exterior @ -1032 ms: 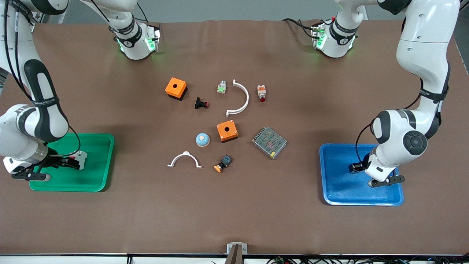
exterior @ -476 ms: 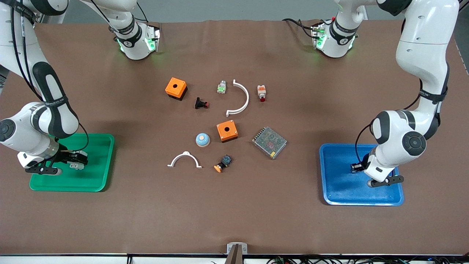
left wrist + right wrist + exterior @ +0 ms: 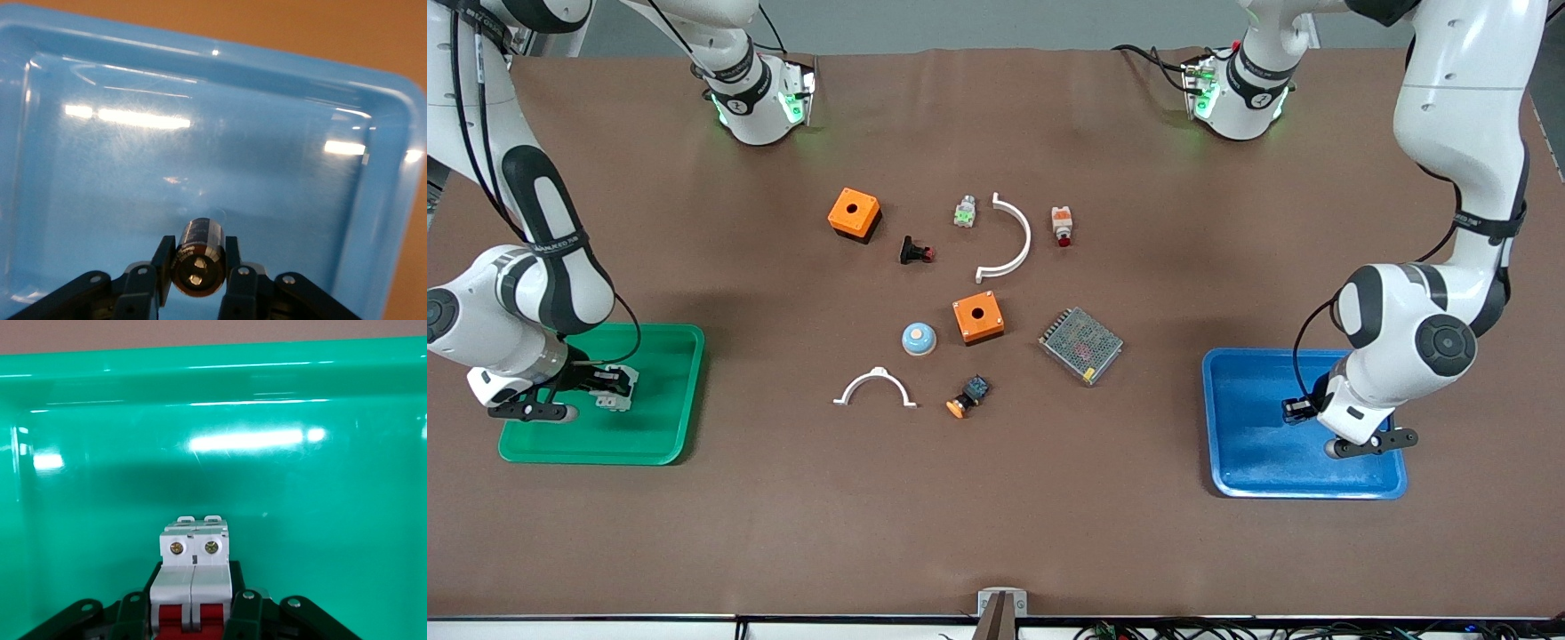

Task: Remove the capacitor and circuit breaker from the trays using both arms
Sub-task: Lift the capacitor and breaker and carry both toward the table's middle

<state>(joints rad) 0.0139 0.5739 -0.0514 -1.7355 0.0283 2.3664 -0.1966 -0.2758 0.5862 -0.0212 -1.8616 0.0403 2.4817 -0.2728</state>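
The left gripper (image 3: 198, 275) hangs low over the blue tray (image 3: 1249, 471), its two fingers drawn in close on either side of the capacitor (image 3: 199, 257) and pinching it between them; the small black cylinder points its dark end with two small metal terminals toward the wrist camera. The right gripper (image 3: 193, 613) sits over the green tray (image 3: 654, 436) with its fingers narrowed onto the breaker (image 3: 193, 570), clamping the white block at its sides, red levers at the wrist end and two screw terminals at the outer end. The left wrist view shows the capacitor's round end face and the glossy floor of the blue tray under it, which the front view does not: there the left gripper (image 3: 1303, 413) shows only as a dark tip under the arm's wrist, and the capacitor cannot be made out. In the front view the right gripper (image 3: 605, 384) and the breaker (image 3: 618, 388) appear as a small pale block at the dark fingertips over the green tray; whether the block touches the tray floor cannot be told in either view. Only the front view shows the loose parts in the middle of the table, well apart from both trays.
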